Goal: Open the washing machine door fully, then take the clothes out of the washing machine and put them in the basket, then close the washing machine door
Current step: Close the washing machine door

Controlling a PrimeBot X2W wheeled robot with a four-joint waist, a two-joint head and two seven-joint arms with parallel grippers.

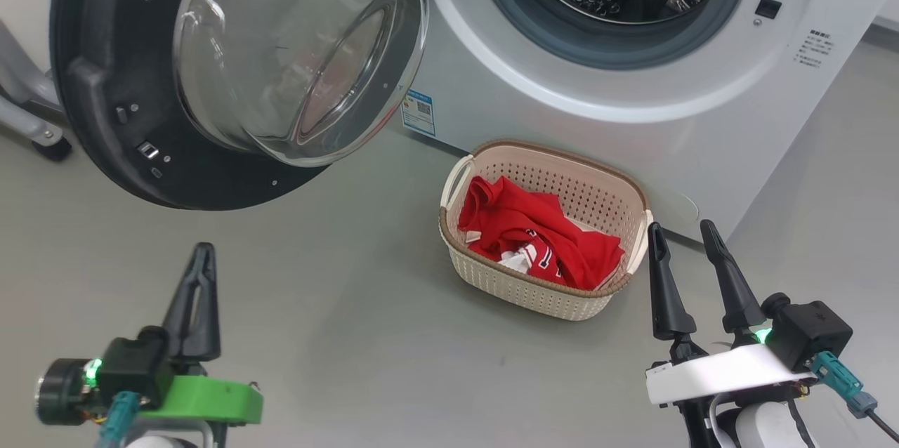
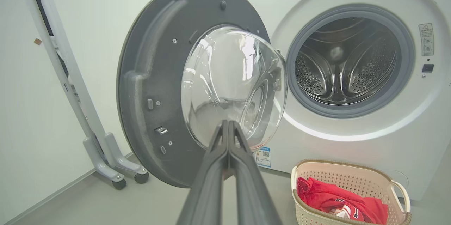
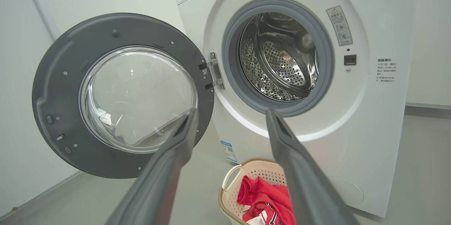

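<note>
Clothes in the basket, door wide open, closing left to do.

The left gripper (image 1: 202, 255) has its fingers pressed together on nothing; it sits low at the left, pointing toward the door (image 1: 105, 83) and well apart from it. The right gripper (image 1: 680, 227) has its fingers spread wide and empty, the tips just beside the right end of the basket (image 1: 523, 290). The red clothes (image 1: 534, 230) lie heaped in the basket, which stands on the floor close to the front of the washer (image 1: 491, 83). The drum (image 2: 347, 62) looks bare as far as the wrist views reach. The door is swung far out to the left. I judge opening and unloading done; only shutting the door remains, probably a push with the closed left fingers.
</note>
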